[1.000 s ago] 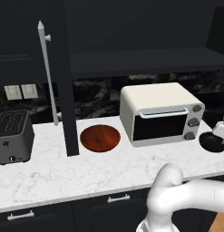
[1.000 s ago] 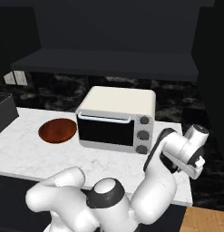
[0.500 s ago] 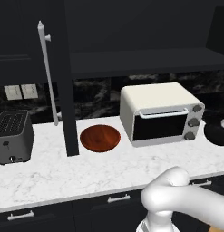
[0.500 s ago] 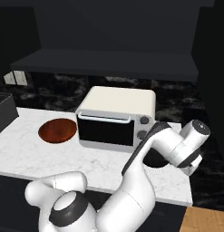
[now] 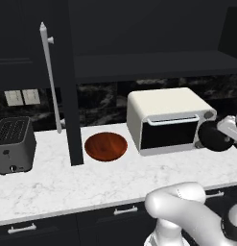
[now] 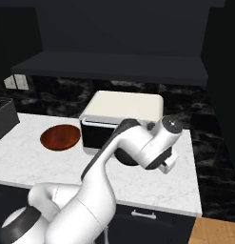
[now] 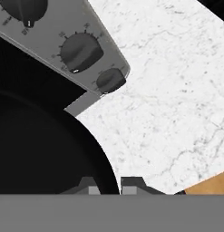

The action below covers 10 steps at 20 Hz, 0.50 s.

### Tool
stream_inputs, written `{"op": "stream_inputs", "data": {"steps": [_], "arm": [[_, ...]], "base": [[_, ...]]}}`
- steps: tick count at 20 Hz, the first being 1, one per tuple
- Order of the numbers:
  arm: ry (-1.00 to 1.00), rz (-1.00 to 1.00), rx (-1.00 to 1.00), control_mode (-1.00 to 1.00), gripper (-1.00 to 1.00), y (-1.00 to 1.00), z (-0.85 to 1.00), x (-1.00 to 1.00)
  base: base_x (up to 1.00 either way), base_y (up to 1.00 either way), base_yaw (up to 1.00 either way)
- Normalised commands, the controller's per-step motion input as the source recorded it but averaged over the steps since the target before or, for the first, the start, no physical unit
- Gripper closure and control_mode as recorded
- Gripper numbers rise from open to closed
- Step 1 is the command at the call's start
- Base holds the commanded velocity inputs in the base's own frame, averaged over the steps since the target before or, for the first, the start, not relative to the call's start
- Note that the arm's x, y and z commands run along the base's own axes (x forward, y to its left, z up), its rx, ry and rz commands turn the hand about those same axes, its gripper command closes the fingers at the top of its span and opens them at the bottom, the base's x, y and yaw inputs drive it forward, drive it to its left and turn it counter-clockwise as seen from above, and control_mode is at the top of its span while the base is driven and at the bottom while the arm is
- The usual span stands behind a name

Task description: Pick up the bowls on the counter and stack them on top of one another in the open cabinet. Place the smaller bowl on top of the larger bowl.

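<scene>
Our pincer (image 7: 108, 185) is clamped on the rim of the black bowl (image 5: 215, 137), raised near the table's (image 5: 91, 178) right end by the oven (image 5: 168, 119). We should keep it level; brown bowl (image 5: 105, 146) sits mid-table.

A home kitchen: marble counter (image 5: 115, 178), toaster oven (image 5: 168, 120), toaster (image 5: 13, 144), dark cabinet (image 5: 67, 72) and drawers (image 5: 67, 226).

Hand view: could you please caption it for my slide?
Claw shut on the black bowl's rim, above the marble counter beside the toaster oven.
</scene>
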Motion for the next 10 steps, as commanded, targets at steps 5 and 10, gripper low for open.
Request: {"op": "stream_inputs", "data": {"steps": [5, 10], "arm": [[0.0, 0.06, 0.0, -1.0, 1.0, 1.0, 0.81, -0.34], [0.0, 0.09, 0.0, -1.0, 1.0, 1.0, 0.58, -0.09]], "base": [[0.0, 0.0, 0.0], [0.0, 0.0, 0.0]]}}
